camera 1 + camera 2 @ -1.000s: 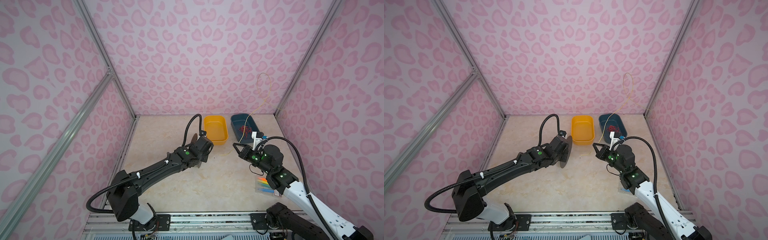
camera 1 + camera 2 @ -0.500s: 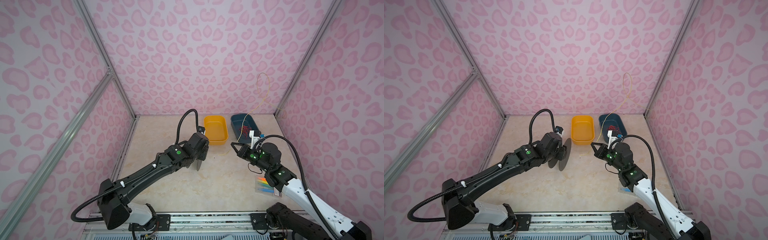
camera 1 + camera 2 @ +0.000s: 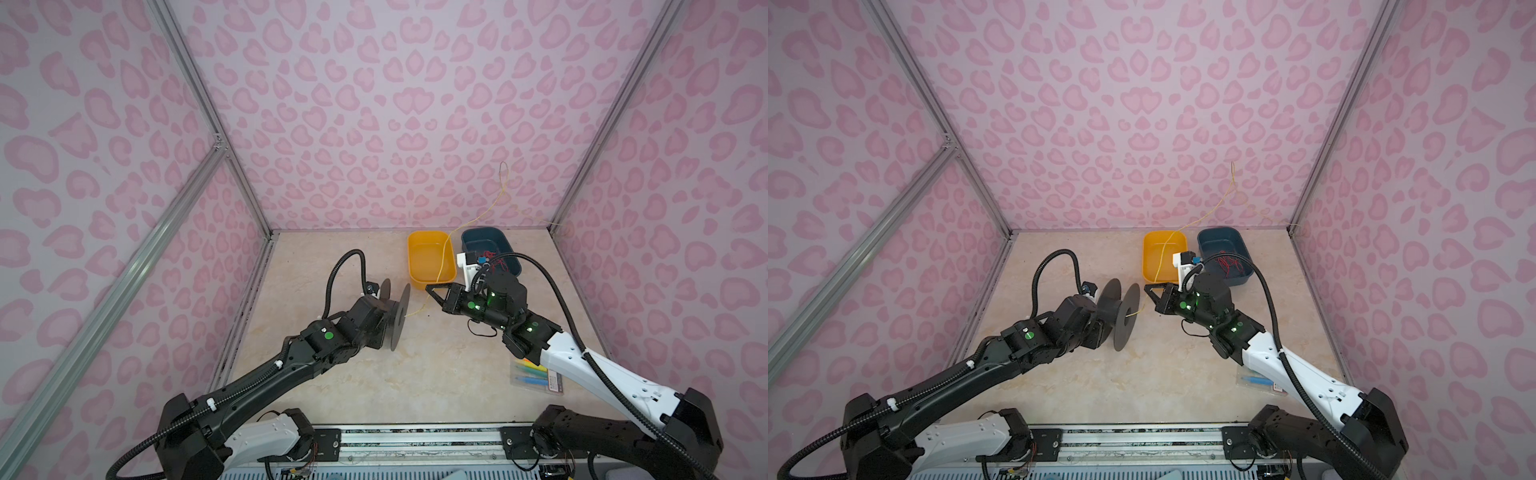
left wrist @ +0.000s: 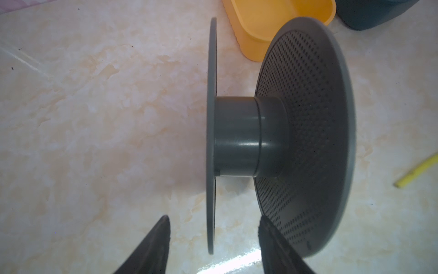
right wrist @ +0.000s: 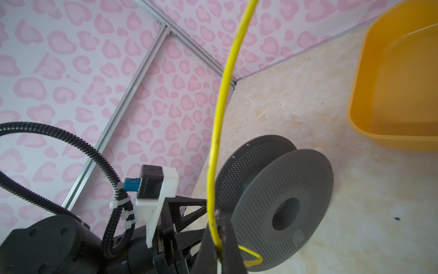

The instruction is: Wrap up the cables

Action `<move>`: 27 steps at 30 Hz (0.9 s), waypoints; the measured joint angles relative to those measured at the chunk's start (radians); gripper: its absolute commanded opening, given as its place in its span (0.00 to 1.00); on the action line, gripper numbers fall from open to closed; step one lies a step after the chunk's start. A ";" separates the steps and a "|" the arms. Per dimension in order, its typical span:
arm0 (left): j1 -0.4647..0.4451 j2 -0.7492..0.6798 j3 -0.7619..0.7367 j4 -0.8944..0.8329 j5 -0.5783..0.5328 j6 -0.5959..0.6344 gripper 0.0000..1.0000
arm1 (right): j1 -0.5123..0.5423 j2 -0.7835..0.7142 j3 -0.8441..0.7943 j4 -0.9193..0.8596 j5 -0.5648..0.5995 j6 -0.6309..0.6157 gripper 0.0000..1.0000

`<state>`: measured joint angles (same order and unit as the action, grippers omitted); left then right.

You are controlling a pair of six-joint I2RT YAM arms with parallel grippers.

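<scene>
None of the yellow wire [image 3: 444, 253] is wound on the spool [image 3: 399, 316] yet, so by my reckoning the job stands at its very start. The grey spool stands on edge on the bench [image 3: 415, 374], and the left wrist view shows its core bare between the two flanges, not a single turn on it. The left pincer [image 4: 213, 218] sits close behind it with its fingers spread, one flange's rim between them and neither finger plainly pressing on anything, so I take the spool to be resting on its own. The right pincer [image 3: 430, 289] is closed tight on the wire near its end (a short curled stub pokes out past the fingertips, near the spool's outer face but apart from it). From that pinch the wire climbs over the yellow tub [image 3: 424, 266], rises against the back wall in a thin loop, and seems to trail off toward the far right corner. The red wires [image 3: 1227, 262] lie in the blue tub [image 3: 484, 229]. What remains, I judge, is nearly everything: fix the end to the spool, then lay the whole length round the core, turn after turn.
</scene>
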<state>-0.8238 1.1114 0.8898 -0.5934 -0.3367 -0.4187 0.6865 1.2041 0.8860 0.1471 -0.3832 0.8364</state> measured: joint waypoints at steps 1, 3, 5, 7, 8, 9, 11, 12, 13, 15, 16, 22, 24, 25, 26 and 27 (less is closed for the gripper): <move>0.001 -0.015 -0.015 0.014 0.008 0.000 0.57 | 0.006 0.026 0.021 0.004 -0.003 -0.008 0.00; 0.004 -0.040 -0.040 0.044 0.032 0.010 0.57 | 0.019 0.076 0.068 0.004 -0.016 -0.025 0.00; 0.005 -0.057 -0.056 0.068 0.050 0.029 0.56 | 0.029 0.117 0.102 0.008 -0.031 -0.042 0.00; 0.005 -0.070 -0.066 0.087 0.063 0.046 0.55 | 0.036 0.143 0.123 0.005 -0.046 -0.053 0.00; 0.006 -0.076 -0.073 0.099 0.070 0.056 0.54 | 0.040 0.154 0.132 0.003 -0.055 -0.059 0.00; 0.006 -0.080 -0.082 0.111 0.076 0.058 0.54 | 0.043 0.161 0.138 0.002 -0.063 -0.063 0.00; 0.008 -0.082 -0.098 0.126 0.087 0.071 0.49 | 0.045 0.167 0.150 -0.002 -0.071 -0.070 0.00; 0.009 -0.081 -0.105 0.130 0.093 0.073 0.48 | 0.046 0.167 0.155 -0.009 -0.074 -0.074 0.00; 0.010 -0.080 -0.109 0.135 0.097 0.080 0.47 | 0.048 0.167 0.161 -0.014 -0.078 -0.080 0.00; 0.010 -0.080 -0.117 0.151 0.103 0.083 0.45 | 0.051 0.168 0.176 -0.025 -0.081 -0.092 0.00; 0.010 -0.080 -0.121 0.159 0.104 0.090 0.44 | 0.053 0.170 0.183 -0.028 -0.081 -0.097 0.00; 0.011 -0.078 -0.134 0.209 0.108 0.116 0.37 | 0.054 0.202 0.204 -0.051 -0.080 -0.131 0.00; 0.012 -0.072 -0.134 0.230 0.122 0.131 0.37 | 0.054 0.213 0.205 -0.067 -0.080 -0.138 0.00; 0.012 -0.069 -0.135 0.237 0.123 0.132 0.37 | 0.053 0.216 0.205 -0.071 -0.080 -0.142 0.00; 0.012 -0.066 -0.135 0.247 0.126 0.138 0.37 | 0.053 0.219 0.206 -0.072 -0.079 -0.146 0.00; 0.012 -0.063 -0.135 0.256 0.130 0.144 0.37 | 0.053 0.221 0.208 -0.076 -0.078 -0.151 0.00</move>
<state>-0.8116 1.0485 0.7551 -0.3378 -0.2070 -0.2745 0.7395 1.4250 1.0939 0.0711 -0.4610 0.6857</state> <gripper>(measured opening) 0.375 0.049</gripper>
